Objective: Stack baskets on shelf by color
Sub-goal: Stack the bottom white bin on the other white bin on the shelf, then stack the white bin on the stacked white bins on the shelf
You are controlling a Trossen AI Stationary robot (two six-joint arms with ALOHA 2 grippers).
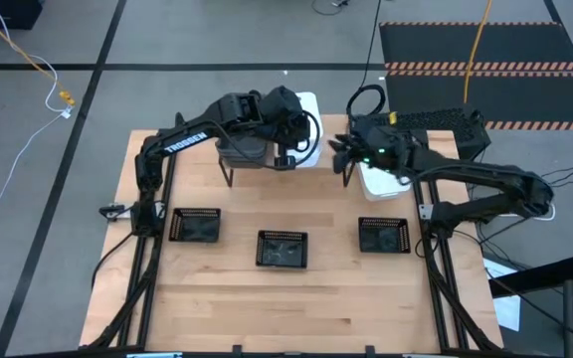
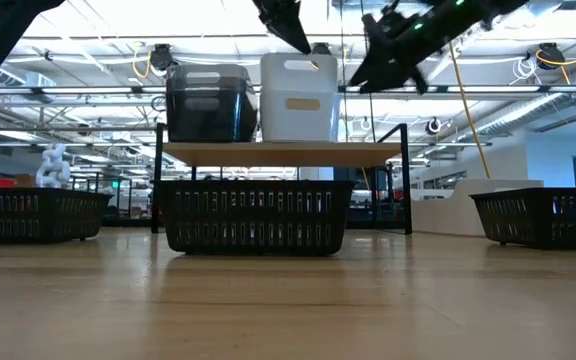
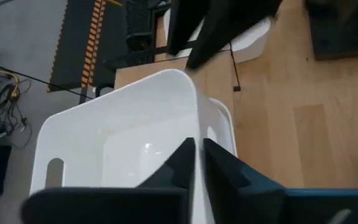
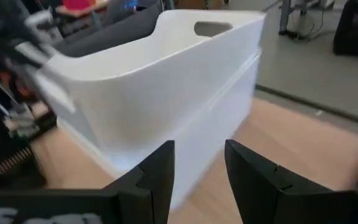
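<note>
Two nested white baskets [image 2: 298,97] stand on the shelf [image 2: 278,153], next to the dark grey baskets [image 2: 211,102] at its left end. My left gripper [image 3: 197,158] comes from above and is shut on the top white basket [image 3: 123,118]. My right gripper [image 4: 199,168] is open and empty. It hovers just right of the white stack [image 4: 166,81], level with its top. A third white basket [image 1: 381,179] rests on the table right of the shelf. Three black mesh trays [image 1: 195,225] [image 1: 282,249] [image 1: 384,235] stand in a row in front. My left gripper pinches the top white basket's wall at its rim [image 3: 199,134], one finger inside and one outside. The fingers slant down from above. The basket sits upright, nested in the white basket below it on the shelf.
The shelf's right end [image 2: 373,153] is bare. The table in front of the mesh trays is open wood. My right arm reaches in over the third white basket. A dark case [image 1: 446,124] lies beyond the table's far right corner.
</note>
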